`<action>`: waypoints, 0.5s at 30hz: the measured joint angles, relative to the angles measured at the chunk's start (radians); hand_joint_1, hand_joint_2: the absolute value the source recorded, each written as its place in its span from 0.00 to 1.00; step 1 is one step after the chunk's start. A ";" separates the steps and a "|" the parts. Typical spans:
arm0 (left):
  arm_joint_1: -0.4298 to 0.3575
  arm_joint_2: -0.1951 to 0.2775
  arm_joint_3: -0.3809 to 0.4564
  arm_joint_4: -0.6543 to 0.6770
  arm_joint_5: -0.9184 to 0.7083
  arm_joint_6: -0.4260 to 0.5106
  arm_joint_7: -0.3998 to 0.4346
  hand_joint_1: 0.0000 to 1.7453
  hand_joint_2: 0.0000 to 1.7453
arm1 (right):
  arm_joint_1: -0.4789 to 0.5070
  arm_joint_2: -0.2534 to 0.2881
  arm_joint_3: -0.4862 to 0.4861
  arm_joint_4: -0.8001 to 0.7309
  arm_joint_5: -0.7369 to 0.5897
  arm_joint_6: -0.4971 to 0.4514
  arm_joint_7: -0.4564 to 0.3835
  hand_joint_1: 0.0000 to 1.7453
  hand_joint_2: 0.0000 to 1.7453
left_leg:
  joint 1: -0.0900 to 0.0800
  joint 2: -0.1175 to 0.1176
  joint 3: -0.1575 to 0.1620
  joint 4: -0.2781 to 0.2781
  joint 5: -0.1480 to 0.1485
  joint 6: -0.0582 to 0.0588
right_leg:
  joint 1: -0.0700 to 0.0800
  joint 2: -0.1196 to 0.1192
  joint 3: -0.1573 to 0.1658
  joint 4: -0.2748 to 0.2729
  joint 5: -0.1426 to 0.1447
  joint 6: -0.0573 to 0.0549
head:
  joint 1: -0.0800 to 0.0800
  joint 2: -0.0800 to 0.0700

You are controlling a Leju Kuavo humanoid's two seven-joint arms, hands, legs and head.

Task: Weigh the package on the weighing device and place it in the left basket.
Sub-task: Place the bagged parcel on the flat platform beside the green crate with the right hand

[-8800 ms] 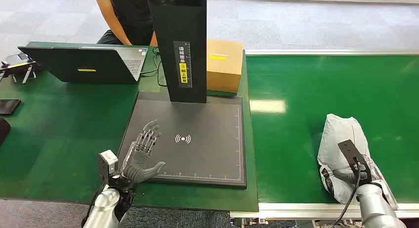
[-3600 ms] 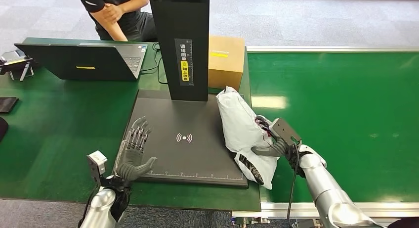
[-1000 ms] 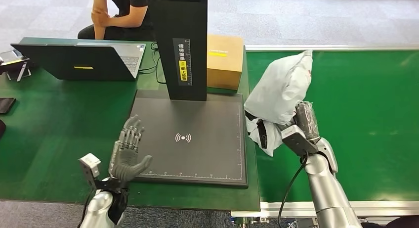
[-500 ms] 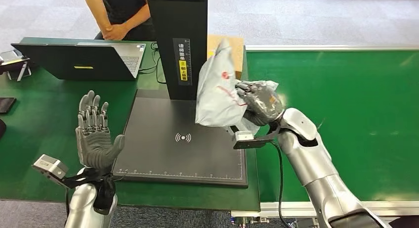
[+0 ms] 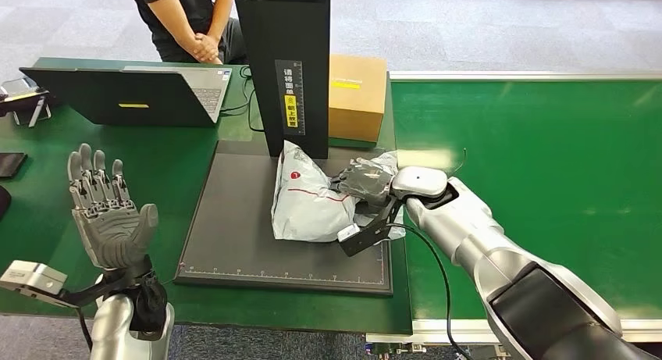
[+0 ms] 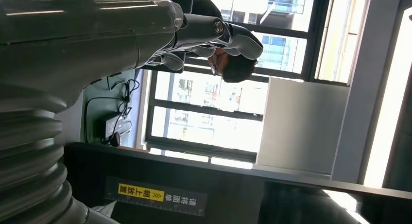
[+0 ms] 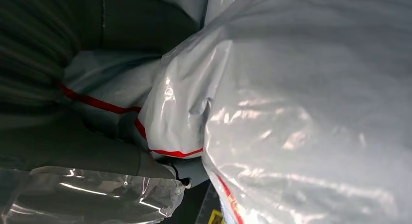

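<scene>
The right hand is gripping the grey poly-mailer package as it is lying on the black scale platform, while the left hand is hovering open-fingered; the package is looking soft, light and slippery, best grasped around its bunched end.

Yellow 朝上放置 label (scale column)

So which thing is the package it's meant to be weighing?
Find the tall black column at the table's middle; a dark flat weighing pad spreads out before it. The package lies there under the right hand: a soft, crinkled grey-white plastic bag with red markings, unlike the stiff brown cardboard box behind.
</scene>
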 joint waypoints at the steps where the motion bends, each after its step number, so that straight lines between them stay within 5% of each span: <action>1: 0.000 0.000 -0.001 0.000 -0.001 -0.002 0.000 0.00 1.00 | -0.007 0.007 0.010 0.018 0.000 -0.005 0.005 0.39 1.00 | 0.000 0.000 0.000 0.000 0.000 0.000 | 0.000 0.000 0.000 0.000 0.000 0.000 | 0.000 0.000; 2: 0.000 0.000 -0.002 0.000 -0.001 -0.004 0.000 0.00 1.00 | -0.012 0.014 0.019 0.034 0.000 -0.019 0.013 0.13 1.00 | 0.000 0.000 0.000 0.000 0.000 0.000 | 0.000 0.000 0.000 0.000 0.000 0.000 | 0.000 0.000; 4: 0.000 -0.001 -0.004 0.000 -0.002 -0.007 0.000 0.00 1.00 | -0.016 0.023 0.033 0.056 0.003 -0.064 0.027 0.00 1.00 | 0.000 0.000 0.000 0.000 0.000 0.000 | 0.000 0.000 0.000 0.000 0.000 0.000 | 0.000 0.000; 10: 0.000 -0.003 -0.029 0.005 -0.002 -0.013 0.000 0.00 1.00 | -0.007 0.031 0.049 0.092 -0.031 -0.326 0.013 0.00 1.00 | 0.000 0.000 0.001 0.000 0.000 0.000 | 0.000 0.000 0.000 0.000 0.000 0.000 | 0.000 0.000; 14: 0.000 -0.003 -0.049 0.014 -0.006 -0.012 0.001 0.00 1.00 | 0.016 0.031 0.032 0.095 -0.103 -0.476 -0.019 0.00 0.00 | 0.000 0.000 0.001 0.000 0.000 0.000 | 0.000 0.001 0.000 0.000 0.000 0.000 | 0.000 0.000; 15: 0.000 -0.003 -0.055 0.016 -0.009 -0.009 0.001 0.00 1.00 | 0.022 0.031 0.024 0.094 -0.126 -0.498 -0.024 0.00 0.00 | 0.000 0.000 0.001 0.000 0.000 0.000 | 0.000 0.000 0.000 0.000 0.000 0.000 | 0.000 0.000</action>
